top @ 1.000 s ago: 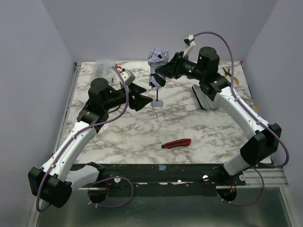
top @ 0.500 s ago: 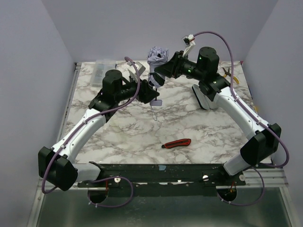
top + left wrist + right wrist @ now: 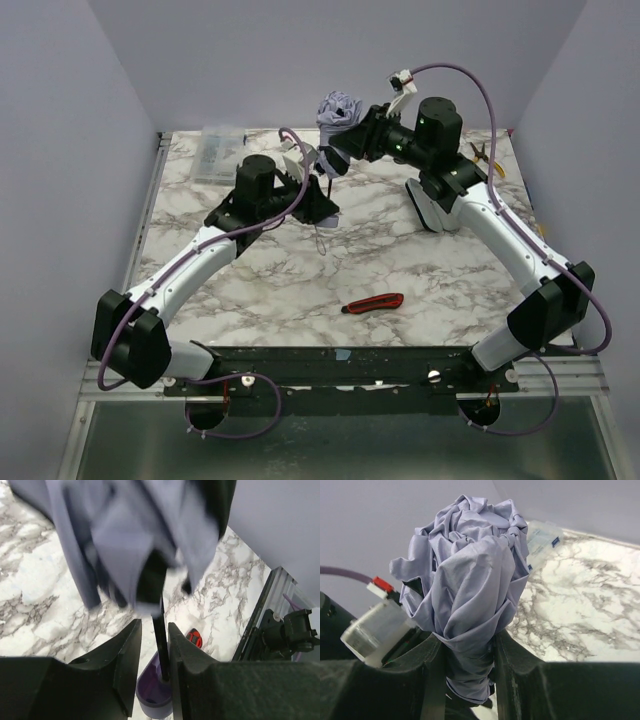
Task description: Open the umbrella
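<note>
The folded umbrella (image 3: pixel 338 108) hangs upright in the air at the back of the table, its pale lilac canopy bunched at the top. My right gripper (image 3: pixel 341 160) is shut on the lower canopy (image 3: pixel 470 570), with the jaws (image 3: pixel 468 645) pinching the fabric. The thin black shaft (image 3: pixel 160 640) runs down to the pale knob handle (image 3: pixel 152 695). My left gripper (image 3: pixel 320 198) is mostly closed, with its fingers either side of the shaft just above the knob (image 3: pixel 155 626). The shaft lies against one finger, with a gap to the other. A thin strap (image 3: pixel 321 238) dangles below.
A red-and-black utility knife (image 3: pixel 372 302) lies at the front middle and also shows in the left wrist view (image 3: pixel 195 637). A clear plastic box (image 3: pixel 215 155) sits at the back left. A pale oval pouch (image 3: pixel 430 208) lies under the right arm. Grey walls enclose the table.
My left arm has moved down and slightly right, and its fingers now straddle the shaft. My right gripper has lifted the umbrella slightly.
</note>
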{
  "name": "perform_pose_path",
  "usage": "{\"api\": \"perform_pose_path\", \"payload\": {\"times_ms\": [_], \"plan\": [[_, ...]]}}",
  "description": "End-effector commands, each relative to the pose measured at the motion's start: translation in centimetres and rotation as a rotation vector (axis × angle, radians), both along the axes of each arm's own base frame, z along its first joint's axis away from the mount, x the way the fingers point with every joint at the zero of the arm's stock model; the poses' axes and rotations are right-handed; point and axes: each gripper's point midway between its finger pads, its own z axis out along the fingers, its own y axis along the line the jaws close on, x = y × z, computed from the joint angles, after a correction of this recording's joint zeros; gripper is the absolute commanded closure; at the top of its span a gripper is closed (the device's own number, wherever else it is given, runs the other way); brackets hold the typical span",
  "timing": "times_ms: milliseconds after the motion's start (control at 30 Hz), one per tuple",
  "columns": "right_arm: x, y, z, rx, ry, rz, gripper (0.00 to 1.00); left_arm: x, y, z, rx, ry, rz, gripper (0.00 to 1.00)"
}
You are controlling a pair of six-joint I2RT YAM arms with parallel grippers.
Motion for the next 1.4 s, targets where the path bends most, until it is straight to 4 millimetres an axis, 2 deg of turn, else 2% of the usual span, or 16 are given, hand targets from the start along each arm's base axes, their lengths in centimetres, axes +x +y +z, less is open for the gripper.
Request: {"api": "perform_pose_path", "payload": {"times_ms": [0,100,400,700,867,1000,1200,1367], "plan": [[1.4,-2.2,7.6,0.055,-0.23,-0.12,0.99,-1.9,0.7,-3.3,0.055,0.077,-0.01,0.72],[2.4,-2.9,9.1,0.05,-0.292,-0.16,0.99,-2.8,1.1,-5.0,0.081,0.114,-0.023,0.73],[5.0,-5.3,14.7,0.125,-0.389,-0.26,0.99,-6.5,2.9,-12.3,0.202,0.282,-0.032,0.73],[5.9,-7.2,18.7,0.175,-0.46,-0.337,1.0,-10.0,4.3,-16.9,0.303,0.361,-0.066,0.71],[6.2,-8.6,20.6,0.199,-0.493,-0.383,0.99,-12.1,4.5,-18.6,0.342,0.39,-0.111,0.62],[5.8,-8.8,21.4,0.216,-0.5,-0.384,0.99,-12.4,4.4,-18.9,0.346,0.405,-0.114,0.6],[5.5,-9.3,21.8,0.217,-0.512,-0.398,0.99,-12.8,4.4,-19.2,0.369,0.424,-0.123,0.57],[5.3,-9.1,20.9,0.203,-0.495,-0.376,0.99,-12.2,4.1,-18.7,0.363,0.404,-0.115,0.57]]}}
